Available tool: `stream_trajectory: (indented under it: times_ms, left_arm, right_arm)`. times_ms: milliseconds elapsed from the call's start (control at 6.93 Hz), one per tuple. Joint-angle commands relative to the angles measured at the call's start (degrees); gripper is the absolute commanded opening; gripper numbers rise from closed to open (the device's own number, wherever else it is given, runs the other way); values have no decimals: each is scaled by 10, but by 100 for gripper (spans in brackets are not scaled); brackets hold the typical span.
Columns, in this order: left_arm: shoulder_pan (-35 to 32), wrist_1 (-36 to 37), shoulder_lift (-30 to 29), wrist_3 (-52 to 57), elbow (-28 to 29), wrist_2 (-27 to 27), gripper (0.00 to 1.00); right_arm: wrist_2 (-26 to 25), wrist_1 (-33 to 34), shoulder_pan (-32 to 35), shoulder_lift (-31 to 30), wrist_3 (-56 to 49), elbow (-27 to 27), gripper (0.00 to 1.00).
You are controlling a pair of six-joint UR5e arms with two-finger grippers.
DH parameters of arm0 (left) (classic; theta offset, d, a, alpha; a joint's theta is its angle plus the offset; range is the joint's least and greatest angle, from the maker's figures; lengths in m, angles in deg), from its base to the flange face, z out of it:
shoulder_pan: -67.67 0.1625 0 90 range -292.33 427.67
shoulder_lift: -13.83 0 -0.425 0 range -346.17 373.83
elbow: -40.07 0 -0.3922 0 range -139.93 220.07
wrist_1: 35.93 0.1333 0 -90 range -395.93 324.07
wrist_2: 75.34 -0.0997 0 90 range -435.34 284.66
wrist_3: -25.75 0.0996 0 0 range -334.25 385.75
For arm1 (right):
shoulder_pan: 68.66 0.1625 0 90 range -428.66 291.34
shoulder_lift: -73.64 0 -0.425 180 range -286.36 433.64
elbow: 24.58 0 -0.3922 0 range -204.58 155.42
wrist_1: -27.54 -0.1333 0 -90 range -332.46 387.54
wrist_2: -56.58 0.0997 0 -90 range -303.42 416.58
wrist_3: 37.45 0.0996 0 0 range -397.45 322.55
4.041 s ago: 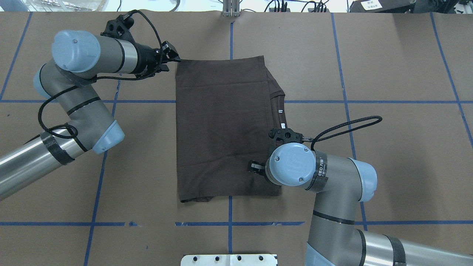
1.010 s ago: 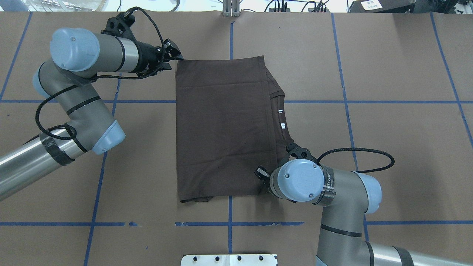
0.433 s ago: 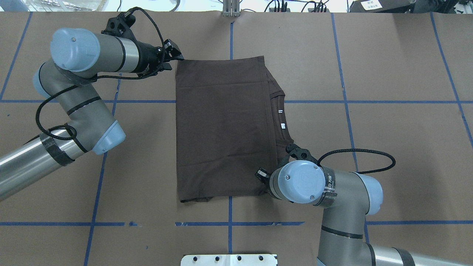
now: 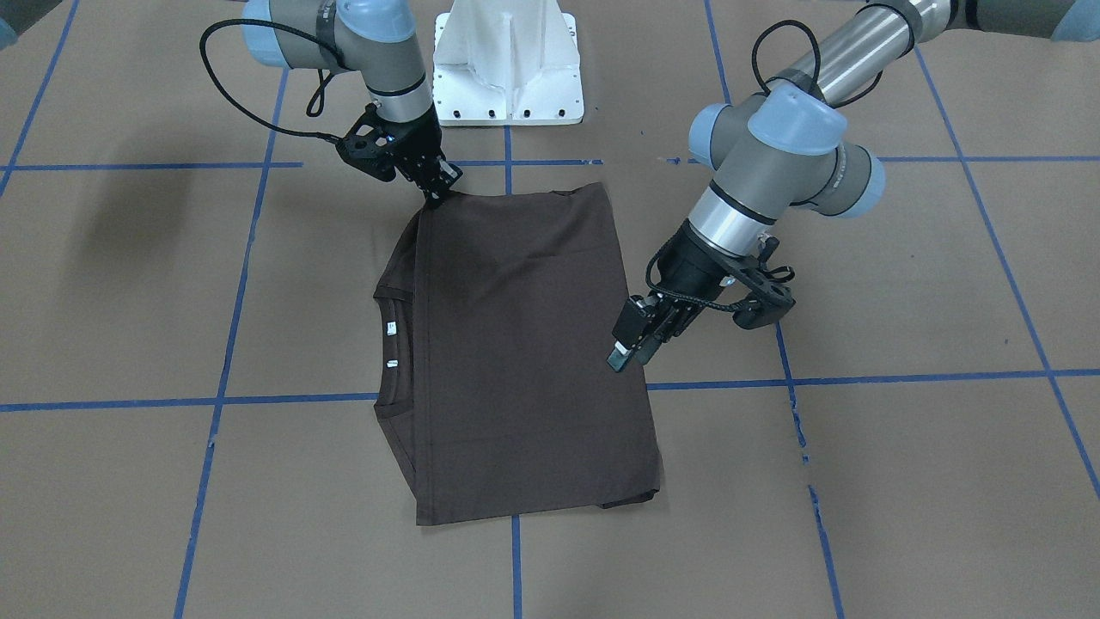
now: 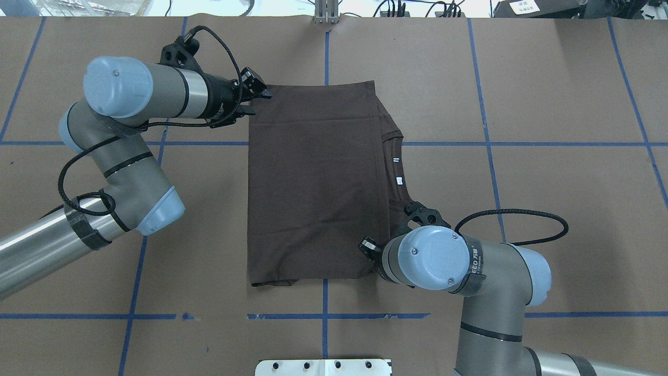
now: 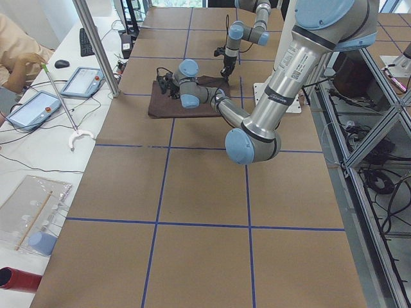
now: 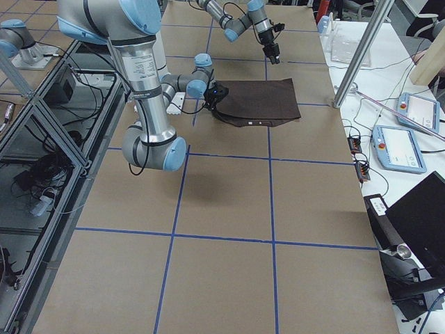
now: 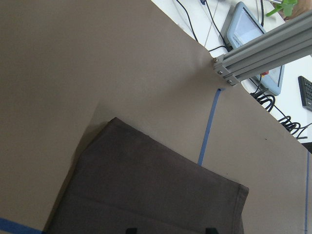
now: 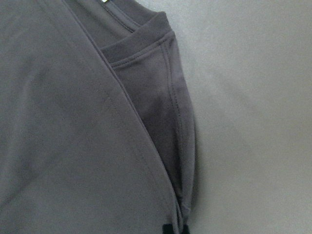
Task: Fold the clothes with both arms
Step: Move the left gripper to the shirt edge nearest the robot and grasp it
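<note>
table [image 5: 548, 78] brown cover, blue tape grid | T-shirt [image 5: 313, 177] dark brown, folded flat at table centre, collar edge toward robot's right | left gripper [image 4: 634, 346] jaws wide, holding nothing, above T-shirt's far left corner | right gripper [image 4: 440, 187] jaws narrow, pinching T-shirt's near right corner

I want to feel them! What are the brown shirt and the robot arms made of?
T-shirt: looks like thin, soft knit cloth, matte; it lies flat with creases and stitched seams. Left arm and right arm: probably metal, since the grey tubes shine; blue caps look like plastic.
</note>
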Motion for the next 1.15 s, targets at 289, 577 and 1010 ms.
stream_trajectory:
  times_ms: [289, 577, 1010]
  left_arm:
    - [187, 179, 138, -95, -237, -151, 59]
    - [246, 284, 138, -136, -257, -179, 62]
    - [288, 291, 142, -155, -239, -184, 64]
  right_arm:
    - [1, 1, -17, -19, 0, -34, 0]
    - [2, 1, -17, -20, 0, -33, 0]
    - [4, 1, -17, -19, -1, -32, 0]
